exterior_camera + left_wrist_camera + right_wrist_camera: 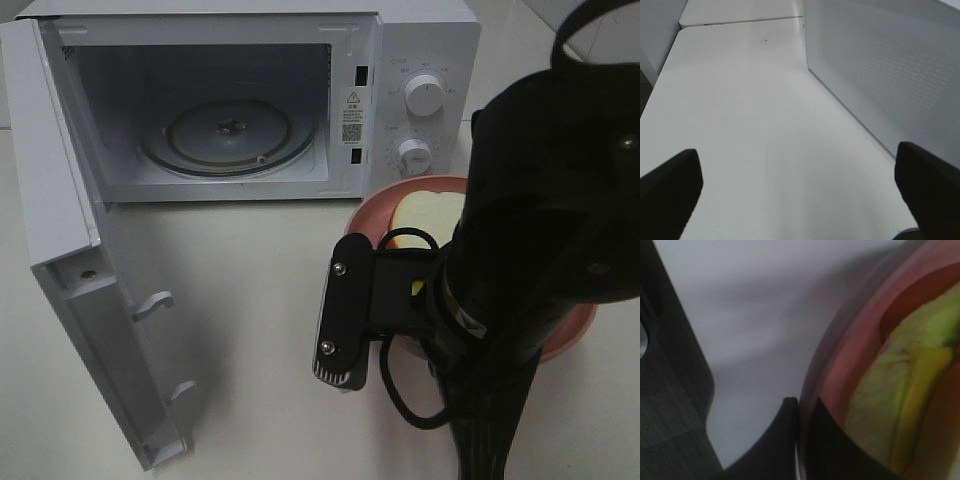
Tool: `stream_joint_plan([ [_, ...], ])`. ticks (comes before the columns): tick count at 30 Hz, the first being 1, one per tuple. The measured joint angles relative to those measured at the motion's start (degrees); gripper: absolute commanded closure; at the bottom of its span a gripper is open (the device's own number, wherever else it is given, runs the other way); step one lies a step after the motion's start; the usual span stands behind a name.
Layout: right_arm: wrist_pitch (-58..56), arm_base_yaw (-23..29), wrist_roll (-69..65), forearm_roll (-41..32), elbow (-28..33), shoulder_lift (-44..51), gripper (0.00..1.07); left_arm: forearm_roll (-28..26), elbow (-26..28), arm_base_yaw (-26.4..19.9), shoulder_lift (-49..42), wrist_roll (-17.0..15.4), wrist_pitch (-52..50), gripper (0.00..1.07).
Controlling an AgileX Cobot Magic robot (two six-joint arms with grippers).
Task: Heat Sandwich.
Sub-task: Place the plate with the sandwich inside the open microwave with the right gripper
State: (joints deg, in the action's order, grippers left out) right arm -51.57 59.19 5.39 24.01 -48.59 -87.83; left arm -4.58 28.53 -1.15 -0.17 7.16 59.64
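R arm [540,200] fills the foreground. R jaws are narrow, pinched on the rim of the pink plate [840,355], one pad inside and one outside, edge only. The sandwich [890,405] lies on that plate, w/ pale green and yellow filling close to the inner pad. From above, its white bread shows just past the arm. The plate is held up off the worktop [250,300], in front of the microwave's [420,40] knob side.

Risks, as I judge them:
- Thin rim pinch w/ the load all on one side: plate prob. droops or slips on the move, and the sandwich slides or its layers shear.
- A tilted plate could catch the cavity sill on the way in. The opening is left of the plate and behind it, so the move is diagonal.
- Inner pad may smear the filling.

L jaws are wide, holding nothing, over bare worktop beside a white perforated panel [880,75]. No help to the plate from there.

Farther back, the door [60,200] is swung out left, so it shouldn't block entry. The glass turntable [228,135] is bare. An off-centre set-down could mean the plate knocks the walls when it turns.
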Motion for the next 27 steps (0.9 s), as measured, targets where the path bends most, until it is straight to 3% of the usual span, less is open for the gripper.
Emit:
stream_joint_plan([
  [21,5.61,0.0,17.65,-0.11,0.0,0.0,1.06,0.0,0.0,0.0,0.0,0.0,0.0,0.07],
  [27,8.48,-0.34,29.91,-0.86,0.0,0.0,1.06,0.0,0.0,0.0,0.0,0.0,0.0,0.07],
])
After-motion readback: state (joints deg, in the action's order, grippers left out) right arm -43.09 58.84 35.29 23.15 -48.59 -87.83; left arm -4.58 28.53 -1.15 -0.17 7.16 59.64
